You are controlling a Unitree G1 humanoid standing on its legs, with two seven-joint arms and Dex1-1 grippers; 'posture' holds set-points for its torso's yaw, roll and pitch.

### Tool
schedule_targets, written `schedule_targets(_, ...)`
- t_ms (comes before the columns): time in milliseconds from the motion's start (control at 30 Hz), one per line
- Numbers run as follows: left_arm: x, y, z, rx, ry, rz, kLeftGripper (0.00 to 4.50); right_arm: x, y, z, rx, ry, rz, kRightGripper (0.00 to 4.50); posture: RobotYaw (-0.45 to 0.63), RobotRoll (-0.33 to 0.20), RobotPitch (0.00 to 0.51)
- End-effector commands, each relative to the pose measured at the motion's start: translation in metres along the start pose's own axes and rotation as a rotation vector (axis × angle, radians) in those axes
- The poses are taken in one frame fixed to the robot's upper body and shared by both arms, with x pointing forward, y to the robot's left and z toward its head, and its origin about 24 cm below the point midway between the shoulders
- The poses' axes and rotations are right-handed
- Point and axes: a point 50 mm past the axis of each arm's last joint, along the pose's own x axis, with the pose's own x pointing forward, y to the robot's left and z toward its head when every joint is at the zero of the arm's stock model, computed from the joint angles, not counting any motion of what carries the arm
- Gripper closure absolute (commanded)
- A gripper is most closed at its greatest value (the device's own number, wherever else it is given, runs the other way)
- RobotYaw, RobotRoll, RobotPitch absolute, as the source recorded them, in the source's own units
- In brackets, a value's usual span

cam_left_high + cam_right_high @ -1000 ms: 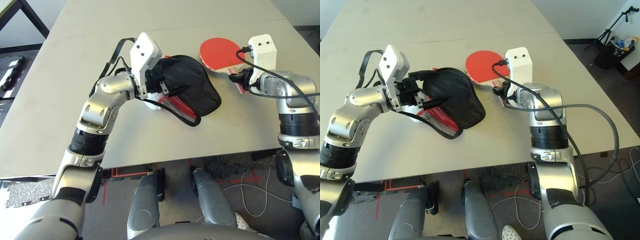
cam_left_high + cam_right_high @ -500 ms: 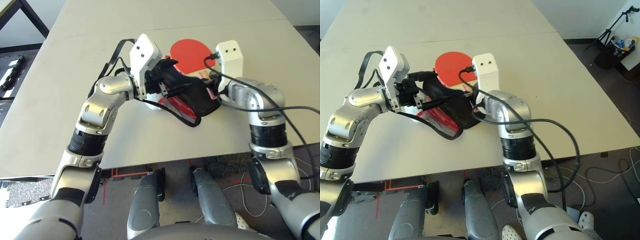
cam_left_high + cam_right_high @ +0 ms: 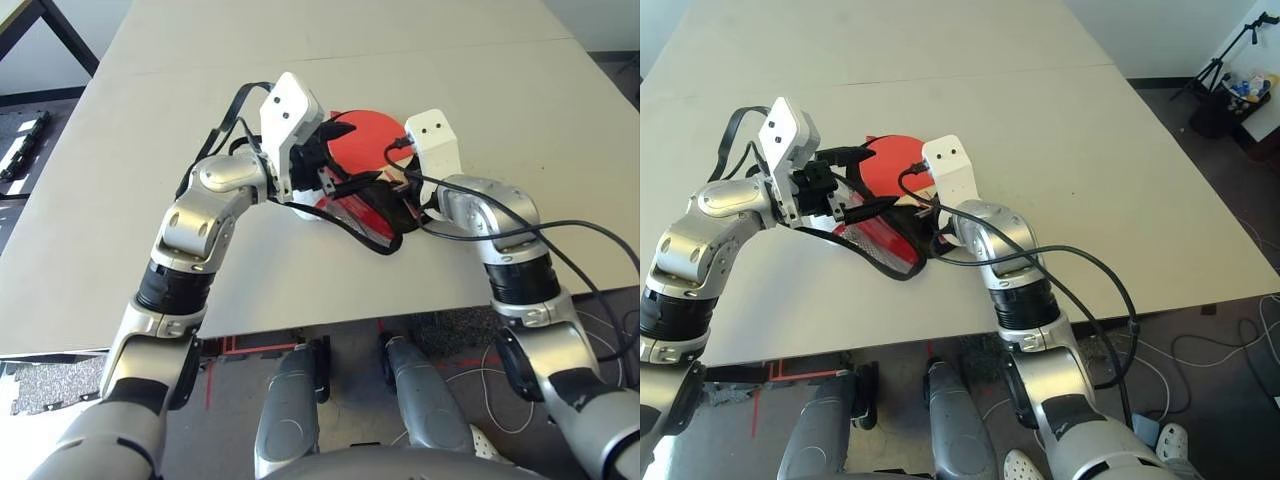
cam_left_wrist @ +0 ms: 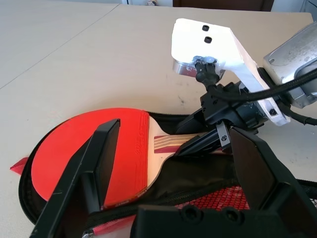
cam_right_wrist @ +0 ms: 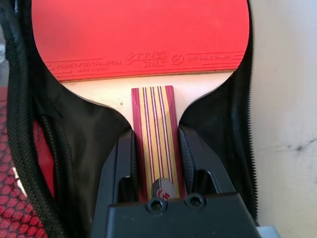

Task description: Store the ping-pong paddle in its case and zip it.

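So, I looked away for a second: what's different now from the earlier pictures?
The right tool, gripping the paddle's handle, moved toward the robot's left, carrying the paddle from beside the open case to over its black lining. The left tool stayed open by the case.

Matt red rubber paddle face [image 5: 143,34], smooth wooden handle [image 5: 157,129], mesh-and-cloth case [image 5: 89,144]

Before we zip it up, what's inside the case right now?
The case lies open with the paddle on its black lining, red face up. The lining beneath the paddle is covered, so I can't tell what's there.
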Motion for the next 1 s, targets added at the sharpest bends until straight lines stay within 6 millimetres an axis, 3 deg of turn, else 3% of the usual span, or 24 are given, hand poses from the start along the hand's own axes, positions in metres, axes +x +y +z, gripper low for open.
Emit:
schedule_targets(33,0.001,-0.006,-0.002,0.004,0.016,-0.020,0.00,0.002,0.002,-0.004,0.001,0.011,0.026,3.32,-0.03,0.000,0.238)
schedule_targets(67,0.001,-0.006,-0.003,0.004,0.017,-0.021,0.00,0.002,0.001,-0.004,0.004,0.011,0.027,3.32,-0.03,0.000,0.239)
schedule_targets(433,0.002,-0.006,-0.003,0.006,0.019,-0.022,0.00,-0.017,-0.022,0.005,0.089,-0.060,0.062,0.04,-0.04,0.000,0.238)
schedule_targets(800,-0.002,0.001,0.007,0.028,0.003,-0.002,0.00,-0.047,-0.076,-0.004,0.057,-0.195,0.251,0.04,-0.04,0.000,0.234)
schedule_targets(1000,-0.034,0.026,0.029,0.123,0.056,0.068,0.00,-0.051,-0.083,-0.018,-0.058,-0.260,0.366,0.04,-0.02,0.000,0.236)
